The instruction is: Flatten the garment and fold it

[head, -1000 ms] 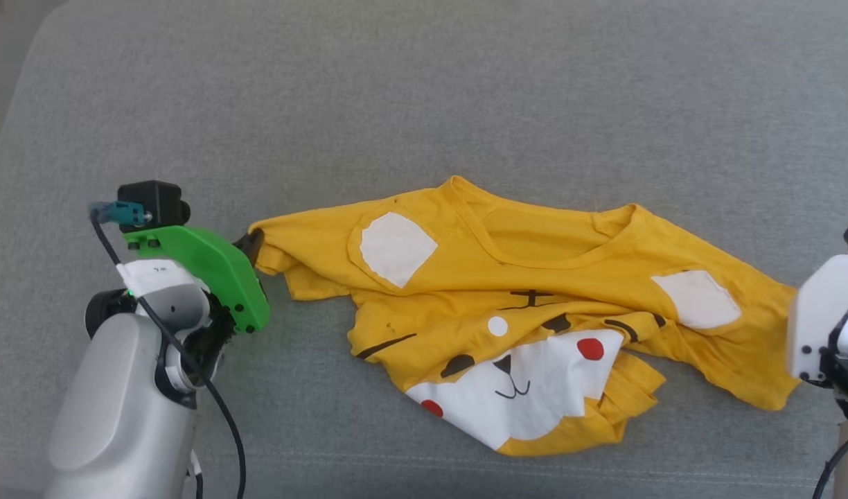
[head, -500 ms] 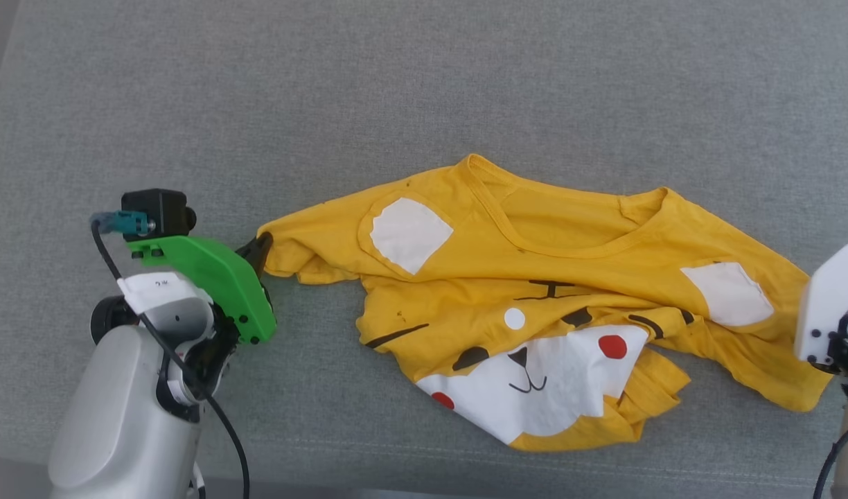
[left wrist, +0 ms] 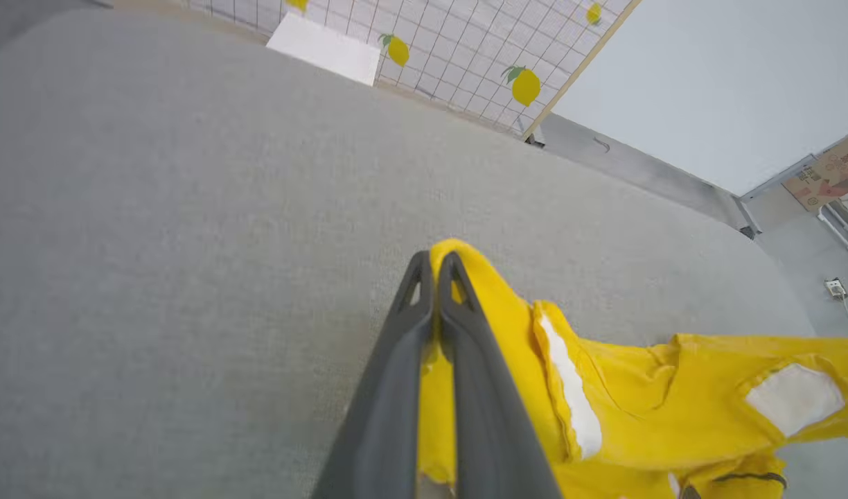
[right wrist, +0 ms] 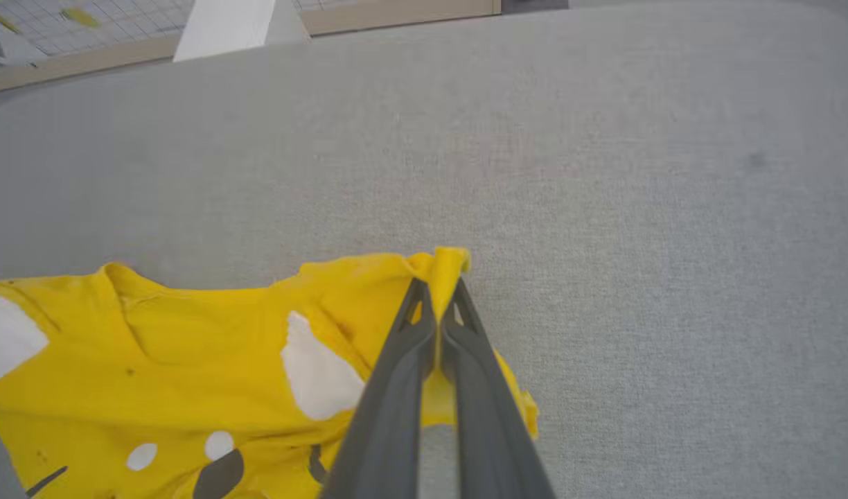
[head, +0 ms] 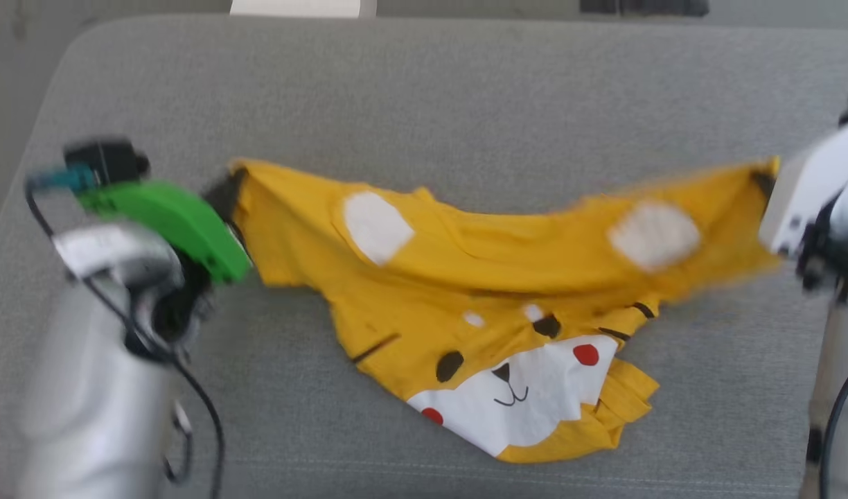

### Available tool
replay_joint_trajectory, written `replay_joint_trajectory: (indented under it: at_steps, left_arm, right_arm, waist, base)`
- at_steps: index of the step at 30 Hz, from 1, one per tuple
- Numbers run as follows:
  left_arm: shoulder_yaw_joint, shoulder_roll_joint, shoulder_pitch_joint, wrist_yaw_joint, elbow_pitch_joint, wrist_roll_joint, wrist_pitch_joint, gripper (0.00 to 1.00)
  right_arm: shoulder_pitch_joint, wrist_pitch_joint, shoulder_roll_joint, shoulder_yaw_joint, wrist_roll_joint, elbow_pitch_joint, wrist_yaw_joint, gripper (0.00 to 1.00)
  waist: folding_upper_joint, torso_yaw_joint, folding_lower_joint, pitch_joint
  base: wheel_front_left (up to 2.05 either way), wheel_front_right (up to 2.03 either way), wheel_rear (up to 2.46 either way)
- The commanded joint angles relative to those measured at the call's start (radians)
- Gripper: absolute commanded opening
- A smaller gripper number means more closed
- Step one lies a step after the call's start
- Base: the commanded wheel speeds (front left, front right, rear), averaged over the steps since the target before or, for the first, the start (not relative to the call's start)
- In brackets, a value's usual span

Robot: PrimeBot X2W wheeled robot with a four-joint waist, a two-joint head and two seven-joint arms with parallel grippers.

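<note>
The garment (head: 507, 277), a yellow T-shirt with its print side up, spans the gap between the two sets of jaws; its upper edge sags in a shallow curve from one grip to the other and seems to be raised off the grey cushion (head: 465, 90), though blur in the head view makes this hard to judge. The lower part, with the white animal face (head: 528, 402), droops away from both jaws and rests bunched on the cushion; the hem below the face lies doubled in loose pleats. The left gripper (left wrist: 434, 258) is clenched on one sleeve end; a yellow fold pokes just past its tips and more cloth runs back between the fingers. The right gripper (right wrist: 439, 277) is likewise pinched tight on the opposite sleeve end, with a small tuft showing just beyond its tips. As a judgement of progress, both ends are caught and the spreading has begun; the flattening is not finished, since the body is wrinkled, the neckline hangs slack midway between the jaws, and the hem is crumpled. The folding is not yet started; the shirt would need to be drawn taut, laid flat and smoothed first.
</note>
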Motion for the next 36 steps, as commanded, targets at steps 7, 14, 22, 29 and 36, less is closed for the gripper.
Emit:
replay_joint_trajectory:
  at_steps: [7,14,22,29,36]
  left_arm:
    - [-0.005,0.111,-0.37,-0.008,0.168,0.088,0.034,0.0]
    - [-0.044,0.168,-0.744,-0.018,0.274,0.214,-0.051,0.0]
    - [-0.026,0.165,-1.041,-0.025,0.356,0.262,-0.254,0.0]
    - [0.012,0.155,-1.105,-0.063,0.414,0.231,-0.408,0.0]
    - [0.013,0.135,-0.991,-0.117,0.496,0.188,-0.489,0.0]
  right_arm:
    - [-0.325,0.003,-0.004,0.021,-0.065,0.055,-0.001,0.0]
    - [-0.729,-0.151,-0.001,-0.038,-0.088,0.222,-0.001,0.0]
    - [-1.079,-0.489,-0.001,-0.113,-0.069,0.47,-0.001,0.0]
    - [-1.193,-0.711,-0.001,-0.127,-0.09,0.637,-0.001,0.0]
    - [-1.108,-0.765,-0.001,-0.08,-0.084,0.74,-0.001,0.0]
  waist:
    - [0.0,-0.052,0.0,0.048]
    - [0.0,-0.079,0.0,0.156]
    - [0.0,-0.094,0.0,0.224]
    - [0.0,-0.083,0.0,0.273]
    - [0.0,-0.051,0.0,0.264]
  base:
    - [0.0,0.0,0.0]
    - [0.0,0.0,0.0]
    - [0.0,0.0,0.0]
    - [0.0,0.0,0.0]
    - [0.0,0.0,0.0]
